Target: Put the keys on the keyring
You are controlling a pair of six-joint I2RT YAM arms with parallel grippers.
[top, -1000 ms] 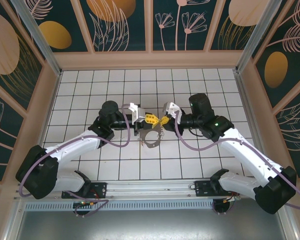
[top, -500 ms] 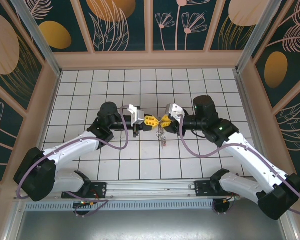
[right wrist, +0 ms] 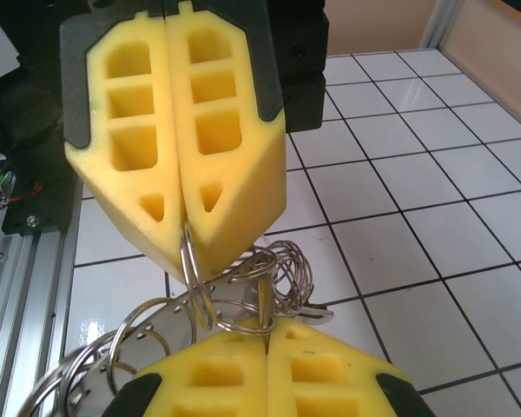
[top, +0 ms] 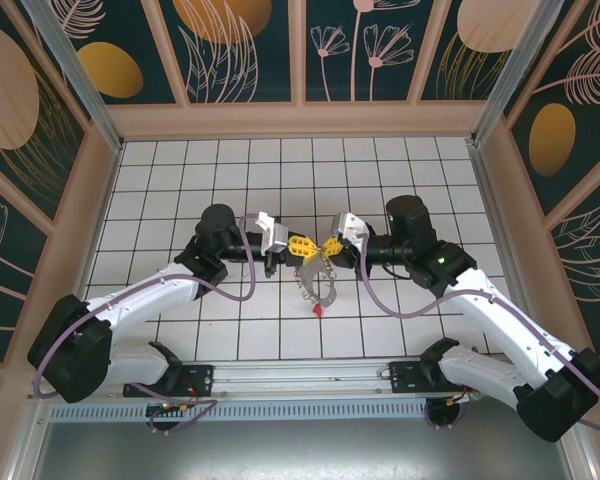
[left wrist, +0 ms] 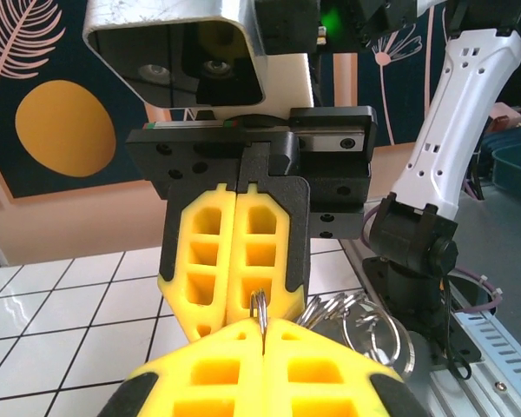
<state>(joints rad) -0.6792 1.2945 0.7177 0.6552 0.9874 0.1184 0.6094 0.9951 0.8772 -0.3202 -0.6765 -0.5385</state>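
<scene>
left gripper [top: 298, 246]: pads squeezed flat together, no gap at all, nipping one thin silvery loop out of the split rings [left wrist: 347, 313]

right gripper [top: 330, 243]: clamped tight as well, pads meeting along the seam, a bit of wire from the same bunch going down between them in its own wrist view

gap between the two: basically none, yellow tips nose to nose over the middle of the tiled table [top: 180, 170]; actually touching or not, hard to say

keyring [top: 318, 282]: thin silvery hoop hanging just under the two tips in the top view, dangling toward the near edge; resting on the tiles or just above them, can't tell

red tag [top: 320, 309]: tiny, bright, right at the low end of the hoop

keys: too small to pick out from above, lost in the coils of wire up close

left wrist view: own yellow pads at the bottom, right gripper [left wrist: 234, 304] pointing down at them, one small loop standing upright in the seam, rest of the rings bunched off to the right

right wrist view: right gripper [right wrist: 267, 343] at the bottom, left gripper [right wrist: 184, 234] above with a loop poking out of its seam, tangle of rings between them and spilling down-left

left arm [top: 150, 295], right arm [top: 490, 300]: both white, reaching in from the near edge, bent to meet mid-table
</scene>
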